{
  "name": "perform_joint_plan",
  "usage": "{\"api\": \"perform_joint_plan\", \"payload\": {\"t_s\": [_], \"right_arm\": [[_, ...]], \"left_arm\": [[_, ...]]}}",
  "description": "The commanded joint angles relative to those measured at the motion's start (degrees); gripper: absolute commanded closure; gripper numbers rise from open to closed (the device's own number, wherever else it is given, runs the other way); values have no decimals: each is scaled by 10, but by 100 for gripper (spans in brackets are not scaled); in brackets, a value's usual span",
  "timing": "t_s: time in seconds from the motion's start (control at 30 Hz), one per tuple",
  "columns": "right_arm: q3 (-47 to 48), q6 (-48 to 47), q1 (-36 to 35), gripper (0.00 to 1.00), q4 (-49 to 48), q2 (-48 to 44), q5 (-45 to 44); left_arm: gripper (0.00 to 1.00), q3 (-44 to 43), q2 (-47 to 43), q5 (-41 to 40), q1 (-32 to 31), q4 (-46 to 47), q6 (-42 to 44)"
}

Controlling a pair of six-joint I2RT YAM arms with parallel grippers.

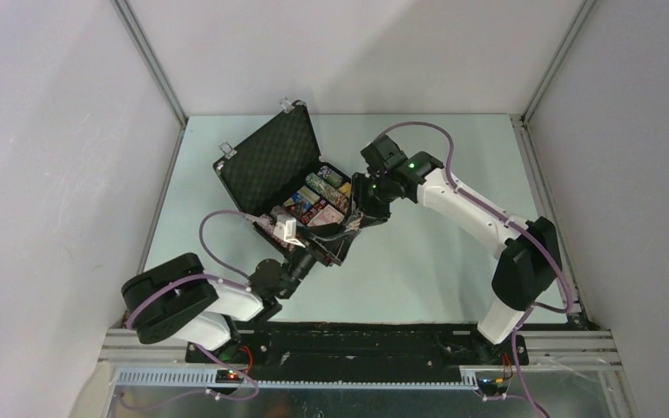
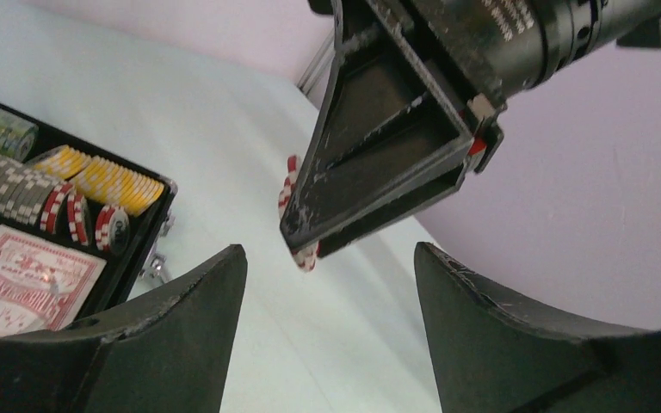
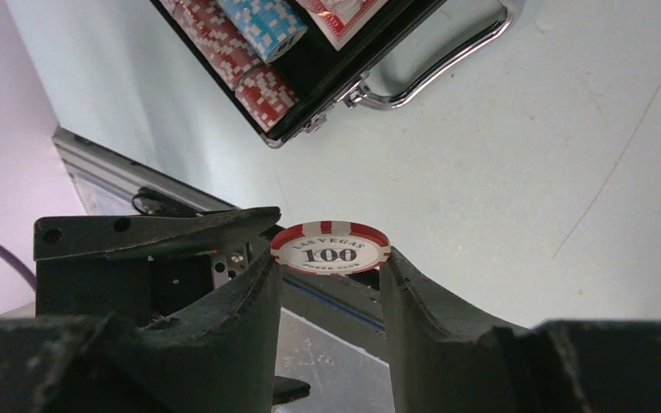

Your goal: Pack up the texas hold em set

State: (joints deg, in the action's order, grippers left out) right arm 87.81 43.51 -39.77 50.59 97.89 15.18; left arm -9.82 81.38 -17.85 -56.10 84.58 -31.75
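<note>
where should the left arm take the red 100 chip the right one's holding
The red chip is clamped rim to rim by the right fingers, so its faces are free. Pinch its two flat faces on the part poking past those fingertips, probably coming in from beyond them.

black foam-lined rectangular case [image 1: 266,170] lying open on pale desk [image 1: 453,261] | left tool [image 1: 318,246], right tool [image 1: 354,219] hovering close together at its near-right edge
</note>
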Motion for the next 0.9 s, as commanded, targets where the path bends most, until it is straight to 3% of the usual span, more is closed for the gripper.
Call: {"api": "perform_joint_plan", "payload": {"t_s": [0.0, 0.4, 0.6, 0.87], "right_arm": [[-15, 37, 2, 79, -48, -37, 24], [-47, 80, 2, 80, -94, -61, 51], [-63, 101, 2, 80, -116, -73, 65], [-84, 122, -4, 80, -137, -93, 73]], "left_arm": [[23, -24, 10, -39, -5, 66, 24], [29, -38, 30, -44, -5, 66, 36], [36, -48, 34, -43, -5, 66, 50], [34, -53, 26, -64, -5, 67, 66]]}}
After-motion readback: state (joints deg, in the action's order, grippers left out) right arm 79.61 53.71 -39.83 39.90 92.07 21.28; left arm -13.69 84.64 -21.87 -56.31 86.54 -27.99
